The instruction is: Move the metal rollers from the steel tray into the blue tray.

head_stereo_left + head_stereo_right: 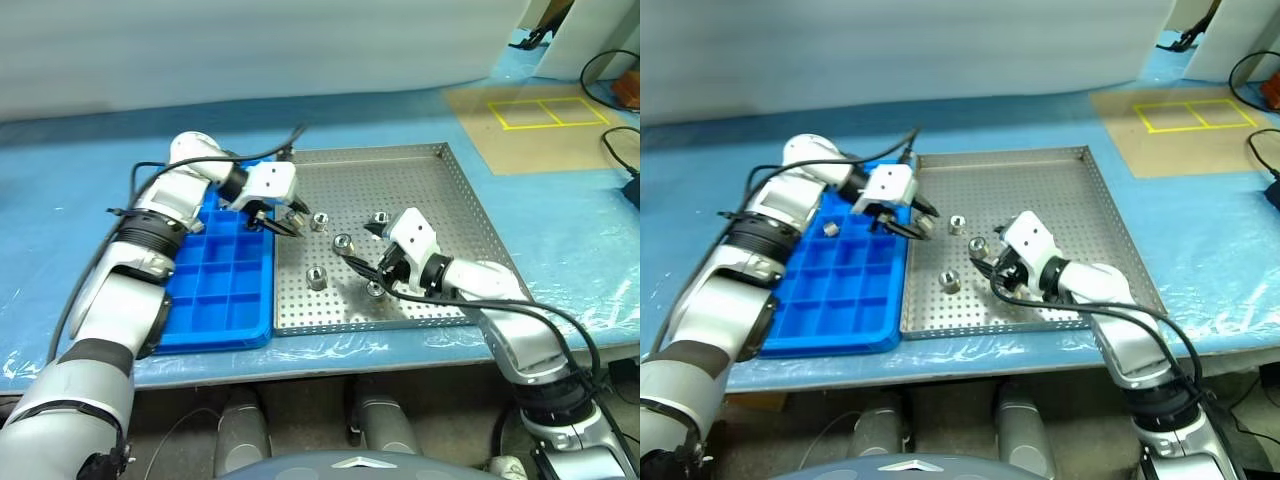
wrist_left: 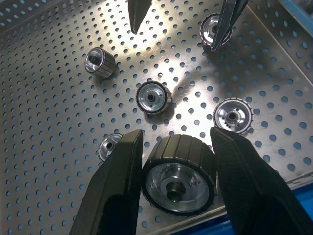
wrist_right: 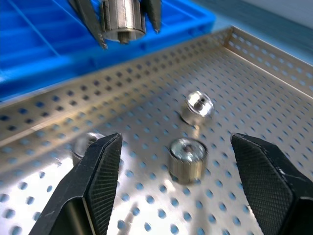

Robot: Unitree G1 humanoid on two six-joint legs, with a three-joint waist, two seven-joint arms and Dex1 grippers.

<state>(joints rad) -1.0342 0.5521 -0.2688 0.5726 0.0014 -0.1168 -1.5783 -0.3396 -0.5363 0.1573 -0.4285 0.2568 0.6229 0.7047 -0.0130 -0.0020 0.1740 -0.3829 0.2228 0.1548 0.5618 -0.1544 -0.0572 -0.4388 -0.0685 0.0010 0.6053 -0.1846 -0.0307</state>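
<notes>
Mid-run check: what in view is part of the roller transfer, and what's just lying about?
Job:
- metal rollers loose on the steel tray
- one roller held in the left gripper
- blue tray
- right gripper, open

Lying about:
- yellow tape squares
- black cables
- blue table cover

A table [image 1: 80,180] draped in blue plastic sheeting is carrying everything here. Lying directly on it, the steel tray [image 1: 460,200] is sitting square, its near left part under the left gripper's jaws and its near middle under the right gripper's wide jaws. The blue tray [image 1: 215,325] is lying flush against the steel tray's left rim, just to the left of the left jaws. Farther right, well beyond both sets of jaws, a tan sheet marked with yellow tape squares [image 1: 545,112] is lying flat, and black cables [image 1: 620,150] are trailing over the table's right edge.
</notes>
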